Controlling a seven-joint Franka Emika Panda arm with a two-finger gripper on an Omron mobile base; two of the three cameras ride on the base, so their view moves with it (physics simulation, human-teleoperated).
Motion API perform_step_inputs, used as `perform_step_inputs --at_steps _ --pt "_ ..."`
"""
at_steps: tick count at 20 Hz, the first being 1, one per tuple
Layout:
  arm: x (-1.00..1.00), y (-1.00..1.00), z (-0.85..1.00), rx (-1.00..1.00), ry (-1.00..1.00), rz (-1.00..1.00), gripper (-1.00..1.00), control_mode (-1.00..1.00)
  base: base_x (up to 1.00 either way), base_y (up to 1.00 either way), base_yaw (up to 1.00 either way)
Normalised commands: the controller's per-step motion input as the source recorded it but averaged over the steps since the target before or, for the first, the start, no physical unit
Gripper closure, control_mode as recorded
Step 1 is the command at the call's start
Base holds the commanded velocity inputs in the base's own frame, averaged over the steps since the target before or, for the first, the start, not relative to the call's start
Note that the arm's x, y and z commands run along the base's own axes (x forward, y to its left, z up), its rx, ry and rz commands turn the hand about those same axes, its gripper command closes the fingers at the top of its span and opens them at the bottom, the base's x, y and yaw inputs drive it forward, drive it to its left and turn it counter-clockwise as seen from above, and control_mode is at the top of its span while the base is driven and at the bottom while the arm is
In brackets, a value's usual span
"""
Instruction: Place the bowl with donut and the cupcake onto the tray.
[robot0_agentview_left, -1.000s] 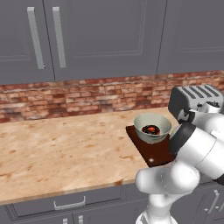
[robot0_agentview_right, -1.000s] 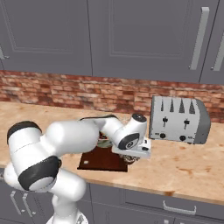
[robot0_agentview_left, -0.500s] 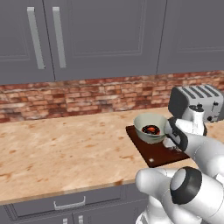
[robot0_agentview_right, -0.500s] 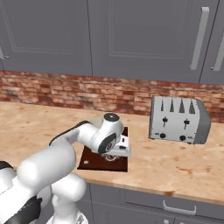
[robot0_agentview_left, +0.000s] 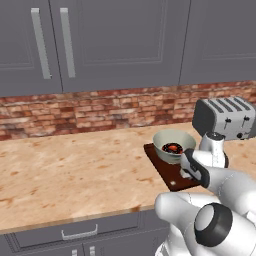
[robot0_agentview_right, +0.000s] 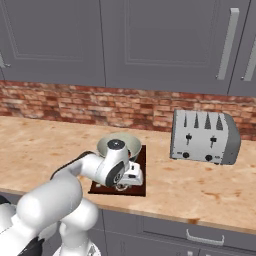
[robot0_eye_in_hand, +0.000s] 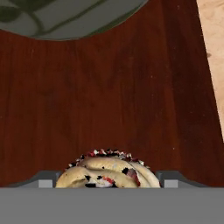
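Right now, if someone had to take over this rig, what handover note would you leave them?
Gripper: low over the tray, jaws closed around the cupcake, which fills the gap between them.
Bowl: standing on the far end of the tray, donut inside it.
Cupcake: over the tray's near part, clear of the bowl; the pictures do not show whether it already rests on the wood.
Done: bowl with donut is placed.
Left: set the cupcake down on the free wood, open the jaws, and lift away without nudging the bowl.
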Motion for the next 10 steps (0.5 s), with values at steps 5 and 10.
perform_step_inputs --at_steps 5,10 --pt "0.00 0.02 -0.03 -0.01 0.00 0.00 1.00 -1.00 0.00 0.00 0.00" --pt "0.13 0.05 0.02 -0.01 0.00 0.00 1.00 -1.00 0.00 0.00 0.00"
